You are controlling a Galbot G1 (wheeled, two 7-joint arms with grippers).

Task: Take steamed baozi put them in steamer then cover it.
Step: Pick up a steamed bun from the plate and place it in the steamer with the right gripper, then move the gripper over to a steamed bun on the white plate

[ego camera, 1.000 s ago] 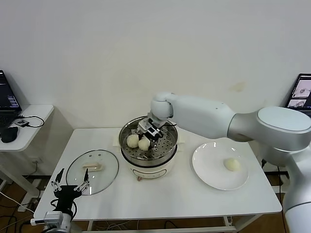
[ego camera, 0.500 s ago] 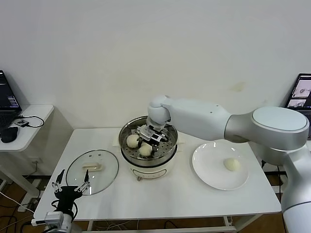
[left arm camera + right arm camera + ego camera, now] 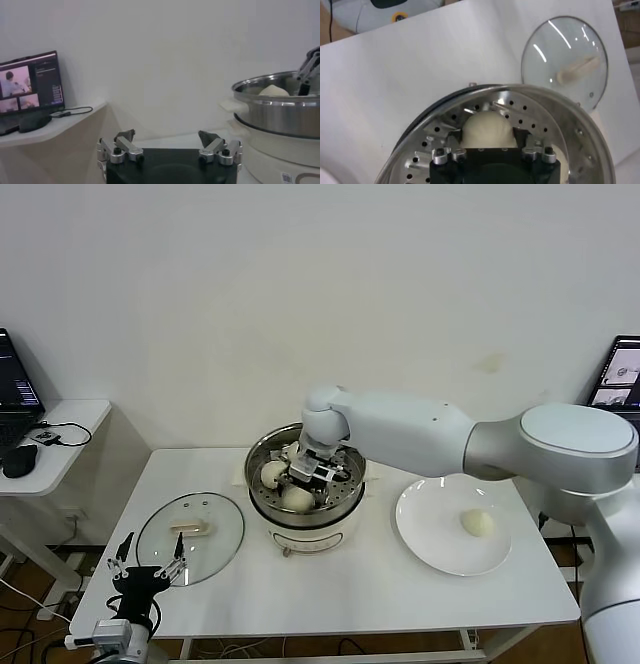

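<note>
The steamer (image 3: 346, 495) is a shiny steel basket on a cream pot base at the table's middle. My right gripper (image 3: 303, 483) reaches down into it and is open by a cream-white baozi (image 3: 487, 129), low over the perforated floor (image 3: 445, 127) at the basket's front. Another baozi (image 3: 272, 473) lies in the basket to its left. One more baozi (image 3: 478, 523) lies on the white plate (image 3: 432, 536) to the right. My left gripper (image 3: 146, 572) hangs open and empty at the table's front left corner.
The round glass lid (image 3: 213, 546) with a cream handle lies flat on the table left of the steamer; it also shows in the right wrist view (image 3: 565, 55). A side desk with a laptop (image 3: 15, 389) stands far left.
My right gripper has moved down and toward the front of the basket and opened wider. The left arm has not moved.
</note>
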